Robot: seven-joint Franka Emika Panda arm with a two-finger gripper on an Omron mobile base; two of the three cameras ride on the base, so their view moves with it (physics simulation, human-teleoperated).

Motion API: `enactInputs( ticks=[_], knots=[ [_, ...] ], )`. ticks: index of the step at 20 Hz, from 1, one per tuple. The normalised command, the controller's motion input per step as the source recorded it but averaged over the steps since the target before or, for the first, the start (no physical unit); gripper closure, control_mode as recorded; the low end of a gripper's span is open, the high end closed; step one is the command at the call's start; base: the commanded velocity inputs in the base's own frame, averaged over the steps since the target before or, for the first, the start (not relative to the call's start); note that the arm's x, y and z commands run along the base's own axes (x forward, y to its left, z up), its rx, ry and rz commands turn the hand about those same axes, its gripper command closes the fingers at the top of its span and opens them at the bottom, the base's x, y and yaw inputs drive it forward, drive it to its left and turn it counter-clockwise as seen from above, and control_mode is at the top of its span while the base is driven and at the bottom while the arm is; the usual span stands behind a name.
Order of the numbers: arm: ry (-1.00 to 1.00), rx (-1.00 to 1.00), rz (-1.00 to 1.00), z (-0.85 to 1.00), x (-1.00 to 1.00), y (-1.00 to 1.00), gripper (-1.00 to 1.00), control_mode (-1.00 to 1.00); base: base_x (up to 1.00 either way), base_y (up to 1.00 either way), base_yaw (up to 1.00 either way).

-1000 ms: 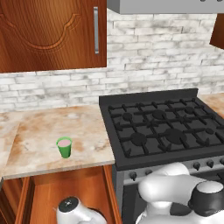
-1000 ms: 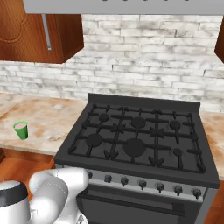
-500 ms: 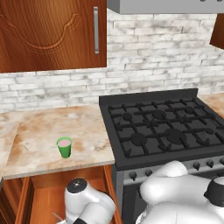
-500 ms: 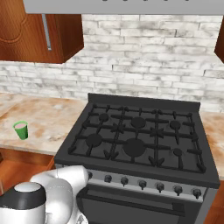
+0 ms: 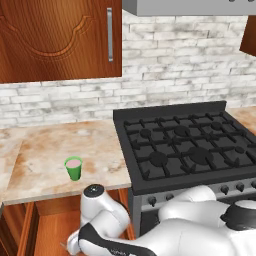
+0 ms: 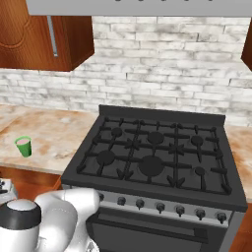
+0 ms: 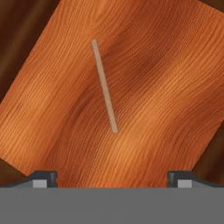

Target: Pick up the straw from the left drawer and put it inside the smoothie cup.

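The straw lies flat on the wood-grain bottom of the left drawer, a thin pale-brown stick running slantwise across the hand view. My gripper hangs above it, open, its fingertips wide apart with nothing between them. The drawer stands pulled out under the counter, and my arm bends down into it. The smoothie cup, small and green with a pinkish top, stands upright on the counter above the drawer, also seen from the right.
A black gas stove stands right of the marble counter, whose front edge overhangs the open drawer. A wooden wall cabinet and a range hood hang above. Dark drawer walls frame the drawer bottom.
The arm's white wrist joint has risen and moved closer to the counter edge over the open drawer. The cup has stayed in place.
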Motion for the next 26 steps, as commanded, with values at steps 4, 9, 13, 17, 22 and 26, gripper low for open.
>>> enactInputs(
  ticks=[4, 9, 13, 17, 22, 26],
  knots=[
    [-0.03, 0.0, 0.06, -0.07, 0.29, 0.06, -1.0, -1.0, 0.0, 0.0, 0.0],
    [0.0, 0.0, 0.0, -0.28, 0.24, 0.02, -1.0, -1.0, 0.0, 0.0, 0.0],
    [-0.02, 0.0, 0.0, -0.39, 0.16, 0.27, -1.0, -1.0, 0.0, 0.0, 0.0],
    [-0.03, 0.0, -0.02, -0.39, 0.08, 0.29, -1.0, -1.0, 0.0, 0.0, 0.0],
    [-0.01, 0.0, -0.02, -0.37, 0.17, 0.37, -1.0, -1.0, 0.0, 0.0, 0.0],
    [0.0, 0.0, 0.0, -0.4, 0.29, 0.28, -1.0, -1.0, 0.0, 0.0, 0.0]
  ],
)
